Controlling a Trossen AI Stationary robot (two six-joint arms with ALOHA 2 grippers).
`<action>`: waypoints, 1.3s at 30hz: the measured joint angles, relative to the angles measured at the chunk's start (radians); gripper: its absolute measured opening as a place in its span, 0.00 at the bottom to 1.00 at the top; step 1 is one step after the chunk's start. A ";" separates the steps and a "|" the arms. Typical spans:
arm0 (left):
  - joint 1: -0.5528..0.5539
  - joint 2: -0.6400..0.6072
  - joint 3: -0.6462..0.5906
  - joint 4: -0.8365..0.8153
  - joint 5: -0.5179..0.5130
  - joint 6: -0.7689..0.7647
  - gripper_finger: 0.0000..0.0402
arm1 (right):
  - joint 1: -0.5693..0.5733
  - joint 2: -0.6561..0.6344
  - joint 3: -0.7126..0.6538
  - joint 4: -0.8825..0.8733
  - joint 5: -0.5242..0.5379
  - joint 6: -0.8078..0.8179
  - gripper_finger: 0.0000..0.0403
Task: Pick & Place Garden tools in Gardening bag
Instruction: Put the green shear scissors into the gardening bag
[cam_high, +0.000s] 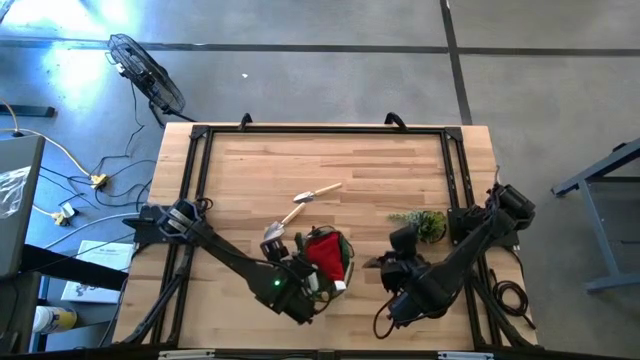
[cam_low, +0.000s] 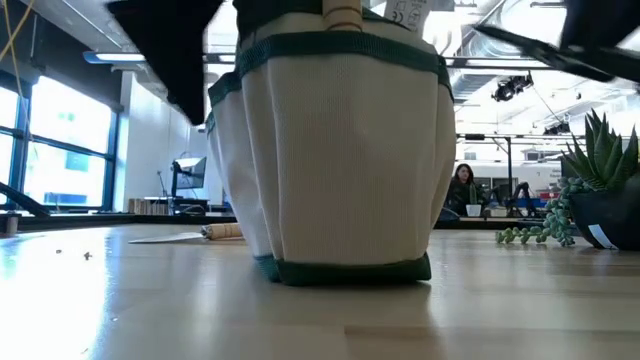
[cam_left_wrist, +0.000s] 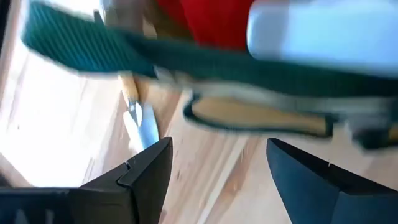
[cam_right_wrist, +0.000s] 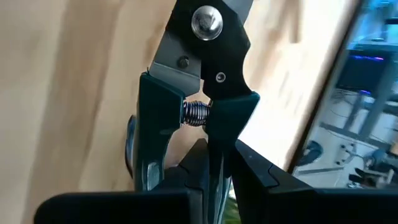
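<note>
Near the front edge of the wooden table (cam_high: 380, 170), centre-left, the gardening bag (cam_high: 322, 262) sits upright with the left gripper (cam_high: 305, 285) right at its rim. Left wrist view: fingers (cam_left_wrist: 146, 171) spread apart, nothing between them, the bag's green webbing rim just ahead and bare wood under the gap. So left is released, hovering at the bag's edge.

Bag contents seen from above: red fabric bundle (cam_high: 326, 252) filling most of the opening. Low view shows the bag as a pale fabric body with green trim top and bottom, a wooden handle (cam_low: 342, 15) poking out the top.

Two wooden-handled trowels lie loose on the table, behind the bag, clear of it, angled diagonally. Low view catches one flat on the wood left of the bag.

Right gripper (cam_high: 385, 262) is just right of the bag, clenched on the black pruning shears (cam_right_wrist: 202, 93). Right wrist view: shear handles pinched between the fingers, spring and pivot bolt visible, blades pointing away from the wrist, held off the table surface.

Leafy green plant (cam_high: 424, 224) sits behind the right arm, near the table's right side.
</note>
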 joint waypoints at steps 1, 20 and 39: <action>0.000 0.000 0.000 -0.007 0.013 0.006 0.62 | 0.000 0.008 0.000 0.001 -0.020 -0.020 0.08; 0.002 -0.005 0.000 -0.059 0.151 0.096 0.62 | -0.101 0.027 0.001 0.009 -0.208 -0.220 0.08; -0.041 -0.008 0.001 -0.053 0.392 0.077 0.62 | -0.190 0.205 0.269 -0.001 -0.297 -0.390 0.08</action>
